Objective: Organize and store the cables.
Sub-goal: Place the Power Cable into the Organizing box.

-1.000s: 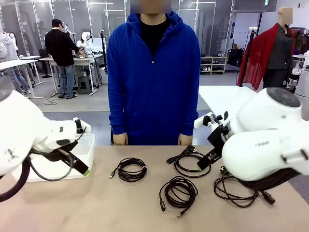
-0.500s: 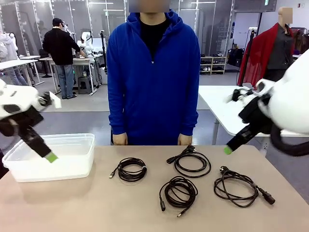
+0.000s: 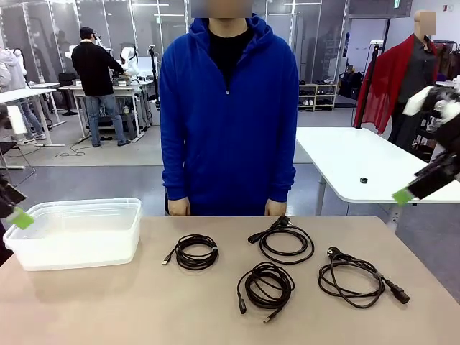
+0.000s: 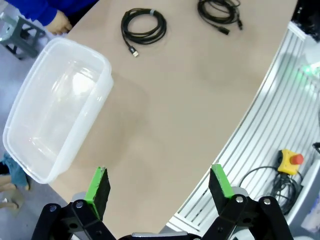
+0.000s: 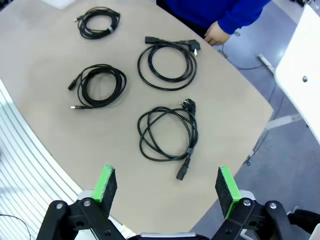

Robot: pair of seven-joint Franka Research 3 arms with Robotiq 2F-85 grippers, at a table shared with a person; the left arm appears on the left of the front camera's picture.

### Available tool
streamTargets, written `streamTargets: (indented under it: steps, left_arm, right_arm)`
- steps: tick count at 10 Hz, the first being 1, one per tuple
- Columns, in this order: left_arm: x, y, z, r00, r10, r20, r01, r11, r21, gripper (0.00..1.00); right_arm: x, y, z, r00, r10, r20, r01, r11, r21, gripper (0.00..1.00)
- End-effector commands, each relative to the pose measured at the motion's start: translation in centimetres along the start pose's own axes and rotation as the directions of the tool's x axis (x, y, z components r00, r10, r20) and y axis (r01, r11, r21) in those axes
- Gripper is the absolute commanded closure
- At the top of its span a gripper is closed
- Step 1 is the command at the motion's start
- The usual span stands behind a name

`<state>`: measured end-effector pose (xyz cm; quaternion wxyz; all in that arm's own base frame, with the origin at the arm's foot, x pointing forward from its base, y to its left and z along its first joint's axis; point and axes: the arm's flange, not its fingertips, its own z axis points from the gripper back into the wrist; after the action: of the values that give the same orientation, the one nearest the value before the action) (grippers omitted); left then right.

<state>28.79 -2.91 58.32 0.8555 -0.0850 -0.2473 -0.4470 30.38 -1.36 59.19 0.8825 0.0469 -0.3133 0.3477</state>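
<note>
Lying coiled on table [image 3: 108, 302], four cables [image 3: 197, 252], left tool [image 4: 158, 175], right tool [image 5: 165, 175] both wide and empty, front view crops both

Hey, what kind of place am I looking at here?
Probably a robotics lab or test workshop: an open hall with white worktables, a yellow emergency-stop box with a red button, and coiled cables laid out beside a clear bin.

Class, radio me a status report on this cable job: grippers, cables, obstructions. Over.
Left gripper open, empty. Right gripper open, empty. Four cables coiled outside the bin. Nothing blocking them.
</note>
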Motion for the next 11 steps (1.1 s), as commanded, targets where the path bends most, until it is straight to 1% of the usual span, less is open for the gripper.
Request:
streamTargets:
  steps: [1,2,3,4,5,6,11]
  left_arm:
    - [-1.2,-0.2,2.3,0.998,-0.06,0.009,0.061,0.998,-0.022,0.0]
    - [-1.6,-0.2,4.4,0.999,-0.022,0.027,0.021,0.999,0.028,0.0]
    - [-2.2,0.1,5.7,0.999,-0.015,0.05,0.013,0.999,0.031,0.0]
    - [-2.6,0.7,6.4,1.0,0.001,0.03,-0.003,0.998,0.058,0.0]
    - [-3.2,1.6,6.5,0.998,0.037,0.054,-0.04,0.997,0.067,0.0]
    - [-3.6,2.3,6.2,0.996,0.047,0.071,-0.051,0.996,0.066,0.0]
    - [-4.5,1.8,6.2,0.995,0.06,0.079,-0.066,0.995,0.076,0.0]
  right_arm:
    - [-1.3,-2.0,2.4,1.0,-0.001,-0.005,0.001,1.0,0.015,0.0]
    - [-2.0,-3.1,3.7,1.0,-0.012,-0.015,0.013,1.0,0.02,0.0]
    - [-2.6,-4.0,4.4,1.0,-0.004,-0.007,0.004,1.0,0.03,0.0]
    - [-3.0,-4.7,5.0,1.0,0.002,0.005,-0.002,1.0,0.028,0.0]
    - [-3.5,-5.1,5.4,1.0,0.003,0.008,-0.003,1.0,0.017,0.0]
    - [-4.0,-5.0,5.6,1.0,-0.008,0.005,0.008,1.0,0.023,0.0]
    - [-4.6,-4.4,6.3,1.0,0.011,0.007,-0.011,1.0,0.007,0.0]
